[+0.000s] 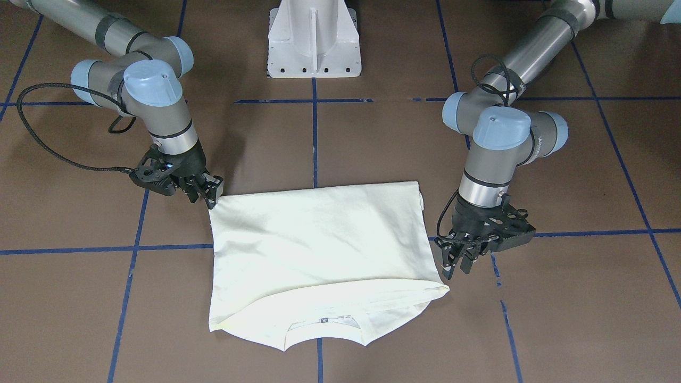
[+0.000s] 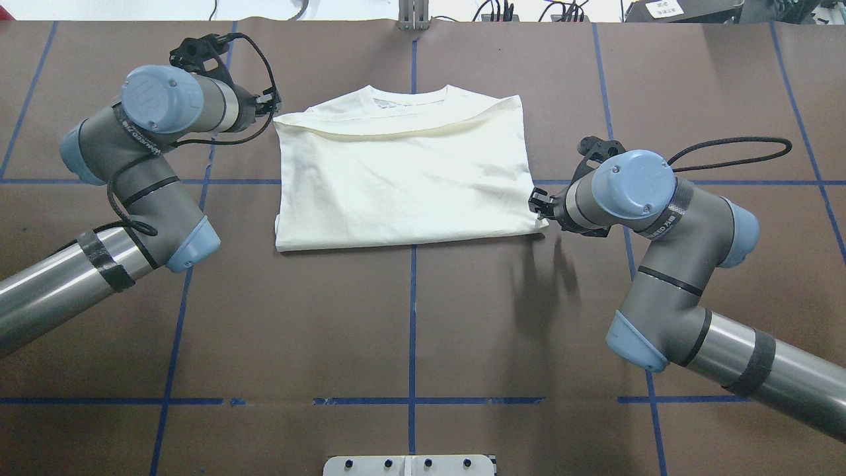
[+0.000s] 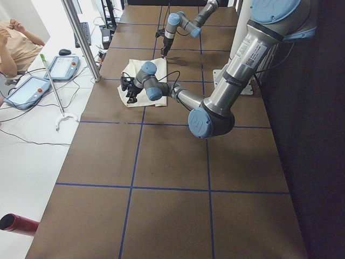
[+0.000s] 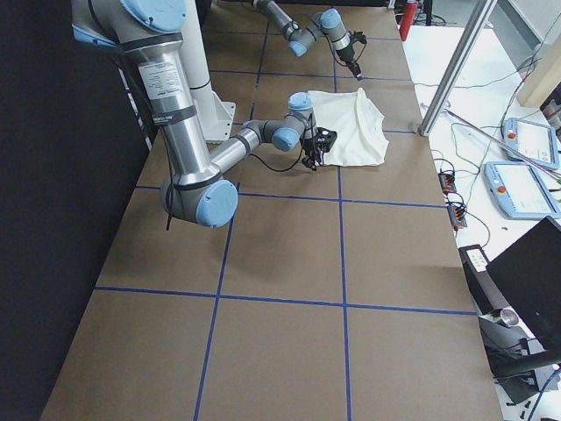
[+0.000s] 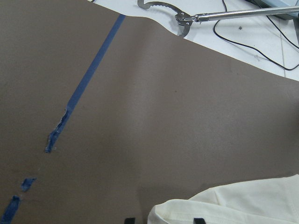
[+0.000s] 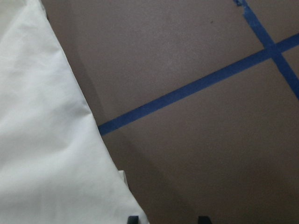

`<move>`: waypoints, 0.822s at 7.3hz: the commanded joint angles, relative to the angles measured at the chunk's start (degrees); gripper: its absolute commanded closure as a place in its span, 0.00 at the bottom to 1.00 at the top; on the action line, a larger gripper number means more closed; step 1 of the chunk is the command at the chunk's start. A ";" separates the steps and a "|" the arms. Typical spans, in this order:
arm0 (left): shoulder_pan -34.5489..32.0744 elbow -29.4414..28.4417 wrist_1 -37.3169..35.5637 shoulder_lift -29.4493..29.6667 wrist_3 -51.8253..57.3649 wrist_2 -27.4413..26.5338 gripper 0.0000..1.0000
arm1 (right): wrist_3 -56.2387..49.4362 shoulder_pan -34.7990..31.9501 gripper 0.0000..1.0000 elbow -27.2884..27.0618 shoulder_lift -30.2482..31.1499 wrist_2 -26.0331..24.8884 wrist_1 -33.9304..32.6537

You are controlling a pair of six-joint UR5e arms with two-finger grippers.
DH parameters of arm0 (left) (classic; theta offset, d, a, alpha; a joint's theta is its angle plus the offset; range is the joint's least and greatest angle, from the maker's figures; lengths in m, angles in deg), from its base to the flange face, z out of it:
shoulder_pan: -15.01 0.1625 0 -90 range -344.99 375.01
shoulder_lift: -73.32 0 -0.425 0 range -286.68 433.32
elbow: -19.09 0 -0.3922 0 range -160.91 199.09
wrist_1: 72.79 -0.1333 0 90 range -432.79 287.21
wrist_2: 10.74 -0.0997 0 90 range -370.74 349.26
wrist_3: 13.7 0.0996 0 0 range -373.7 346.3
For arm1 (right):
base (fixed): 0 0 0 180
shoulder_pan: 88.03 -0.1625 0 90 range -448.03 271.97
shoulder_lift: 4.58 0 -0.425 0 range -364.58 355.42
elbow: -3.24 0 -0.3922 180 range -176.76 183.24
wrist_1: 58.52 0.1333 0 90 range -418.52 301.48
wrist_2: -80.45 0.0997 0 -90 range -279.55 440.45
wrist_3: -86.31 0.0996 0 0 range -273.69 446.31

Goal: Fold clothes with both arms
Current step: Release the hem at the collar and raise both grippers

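The brown table (image 2: 297, 317), gridded with blue tape (image 2: 412, 317), is carrying a cream shirt (image 2: 403, 178), which is lying flat and already folded, plain back up, around the middle and toward the far side. Nearest the robot, your right gripper (image 1: 213, 196) is sitting at the shirt's near right corner, fingers apart and gripping nothing. Farther out, your left gripper (image 1: 457, 266) is waiting beside the far left corner by the collar (image 2: 410, 99), likewise spread, with the cloth edge showing between its tips. You are probably handling light, limp cotton that will sag and slide, so pinch through all layers right at the corners.
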 commanded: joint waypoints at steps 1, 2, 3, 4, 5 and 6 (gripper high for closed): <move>-0.01 -0.05 0.00 -0.10 0.06 -0.01 0.49 | 0.32 0.60 0.49 0.04 -0.21 -0.13 0.04; -0.01 -0.05 -0.09 -0.10 0.24 -0.01 0.49 | 0.32 0.78 0.56 0.12 -0.91 -0.13 0.04; -0.01 -0.05 -0.09 -0.10 0.24 -0.01 0.49 | 0.32 0.86 0.65 0.21 -1.18 -0.13 -0.04; -0.01 -0.05 -0.09 -0.10 0.24 -0.09 0.49 | 0.32 1.04 0.75 0.30 -1.18 -0.22 -0.05; -0.01 0.04 -0.09 -0.71 0.24 -0.01 0.49 | 0.32 1.04 0.81 0.39 -1.18 -0.22 0.04; -0.01 0.04 -0.09 -0.80 0.24 -0.01 0.49 | 0.32 1.04 1.00 0.30 -1.18 -0.22 0.04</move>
